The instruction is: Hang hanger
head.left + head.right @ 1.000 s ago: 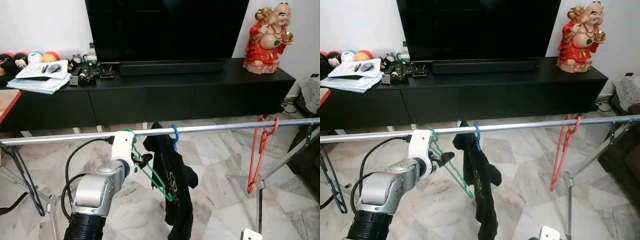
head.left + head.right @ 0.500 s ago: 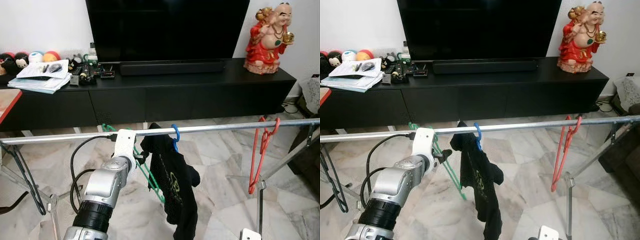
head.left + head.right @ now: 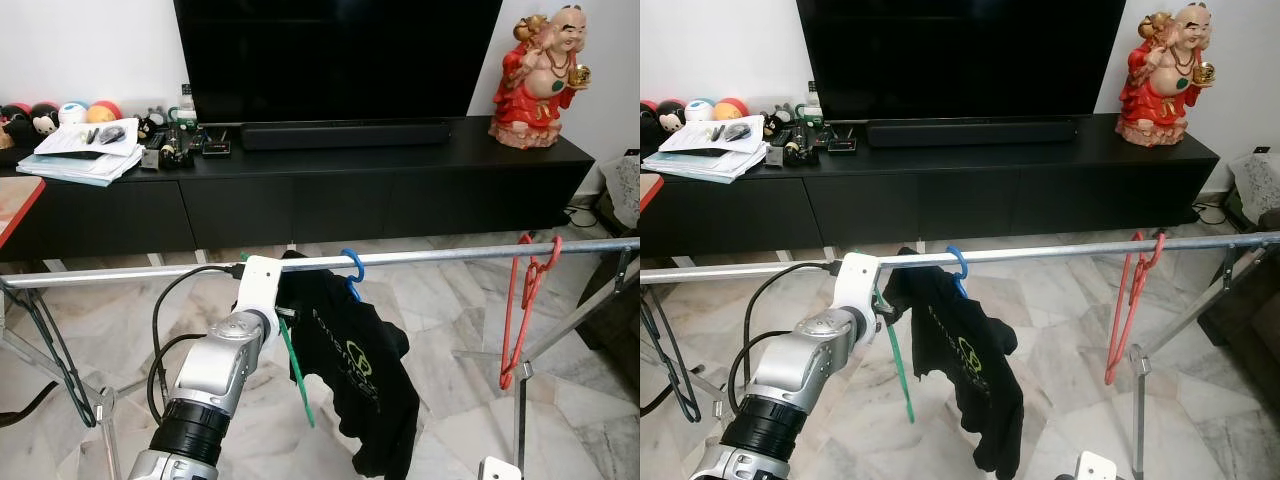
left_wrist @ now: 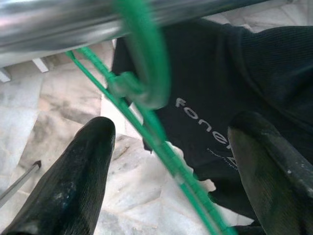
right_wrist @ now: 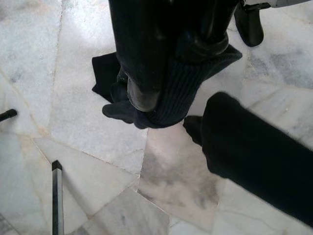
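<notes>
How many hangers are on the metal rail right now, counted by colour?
Green plastic hanger, hook over the silver metal rail at the left gripper, between its open fingers: 1
Blue plastic hanger, carrying the black printed T-shirt: 1
Red plastic hangers, bunched near the rail's right end: apparently 2
Dark hanger, at the rail's left end: 1
Total: 5

Even, diffuse indoor light fills the room; head views are sharp, with soft sheen on the marble floor [image 3: 440, 330] and weak shadows. The television screen [image 3: 335, 55] reads uniformly black. In the left wrist view, the near rail [image 4: 73, 19] and fingers [image 4: 63, 191] are blurred.
</notes>
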### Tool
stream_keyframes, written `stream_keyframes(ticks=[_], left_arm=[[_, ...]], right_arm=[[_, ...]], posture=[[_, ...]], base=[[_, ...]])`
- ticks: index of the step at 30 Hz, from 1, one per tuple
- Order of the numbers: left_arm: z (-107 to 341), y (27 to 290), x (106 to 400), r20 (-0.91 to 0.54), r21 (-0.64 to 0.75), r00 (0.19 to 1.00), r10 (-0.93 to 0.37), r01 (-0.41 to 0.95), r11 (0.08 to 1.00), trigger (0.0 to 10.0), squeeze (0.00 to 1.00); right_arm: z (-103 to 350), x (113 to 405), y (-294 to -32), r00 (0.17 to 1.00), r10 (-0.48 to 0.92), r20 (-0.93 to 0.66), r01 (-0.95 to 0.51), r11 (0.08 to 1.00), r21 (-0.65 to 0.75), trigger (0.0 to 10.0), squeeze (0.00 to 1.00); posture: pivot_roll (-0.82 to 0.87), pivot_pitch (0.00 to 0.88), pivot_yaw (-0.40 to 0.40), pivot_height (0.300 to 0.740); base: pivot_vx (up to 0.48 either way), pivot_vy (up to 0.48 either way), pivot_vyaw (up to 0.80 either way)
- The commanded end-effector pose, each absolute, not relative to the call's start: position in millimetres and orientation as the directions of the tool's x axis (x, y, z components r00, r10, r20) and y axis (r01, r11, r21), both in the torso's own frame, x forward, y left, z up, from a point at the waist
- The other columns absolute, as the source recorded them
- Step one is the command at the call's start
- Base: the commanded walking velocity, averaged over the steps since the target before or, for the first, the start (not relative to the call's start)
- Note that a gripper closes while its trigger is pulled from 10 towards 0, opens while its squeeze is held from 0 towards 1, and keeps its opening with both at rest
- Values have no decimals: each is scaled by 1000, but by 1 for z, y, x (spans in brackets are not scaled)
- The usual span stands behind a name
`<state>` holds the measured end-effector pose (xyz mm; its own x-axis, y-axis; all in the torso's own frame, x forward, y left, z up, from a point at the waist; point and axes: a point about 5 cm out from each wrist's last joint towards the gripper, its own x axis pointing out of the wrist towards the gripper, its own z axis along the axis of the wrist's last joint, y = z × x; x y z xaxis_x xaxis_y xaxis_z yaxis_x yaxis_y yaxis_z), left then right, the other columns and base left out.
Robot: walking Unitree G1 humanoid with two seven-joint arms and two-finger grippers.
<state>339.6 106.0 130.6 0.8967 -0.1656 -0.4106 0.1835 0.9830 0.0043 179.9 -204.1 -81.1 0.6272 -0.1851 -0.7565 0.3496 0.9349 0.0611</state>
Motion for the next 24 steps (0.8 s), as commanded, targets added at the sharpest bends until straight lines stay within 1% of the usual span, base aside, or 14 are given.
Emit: stream_keyframes(ticks=[1, 2, 3, 4, 5, 14, 24], left_arm=[[127, 103, 339, -414, -2, 892, -179, 196, 981, 10000, 0], [125, 103, 339, -416, -3, 892, -179, 195, 981, 10000, 0], [124, 104, 340, -416, -4, 892, -177, 193, 981, 8784, 0], [123, 104, 340, -415, -4, 893, -174, 190, 982, 3216, 0], [122, 105, 342, -414, 1, 894, -168, 186, 983, 0, 0], [117, 111, 345, -416, 25, 898, -143, 169, 985, 0, 0], [117, 110, 347, -392, 27, 908, -148, 172, 985, 0, 0]], right_arm=[[-81, 181, -203, 629, -179, -756, 340, 938, 61, 10000, 0], [-81, 181, -203, 630, -179, -756, 340, 938, 61, 10000, 0], [-81, 181, -203, 630, -179, -756, 341, 938, 61, 10000, 0], [-81, 181, -203, 629, -180, -756, 341, 938, 61, 10000, 0], [-81, 181, -203, 629, -180, -756, 341, 938, 60, 10000, 0], [-81, 180, -203, 627, -176, -759, 336, 940, 60, 10000, 0], [-82, 180, -203, 626, -172, -760, 329, 943, 58, 10000, 0]], posture=[[80, 48, -36, 740], [80, 49, -36, 740], [79, 49, -37, 740], [79, 49, -37, 740], [79, 49, -37, 740], [77, 50, -38, 740], [78, 50, -40, 740]], base=[[0, 0, 0], [0, 0, 0], [0, 0, 0], [0, 0, 0], [0, 0, 0], [0, 0, 0], [0, 0, 0]])
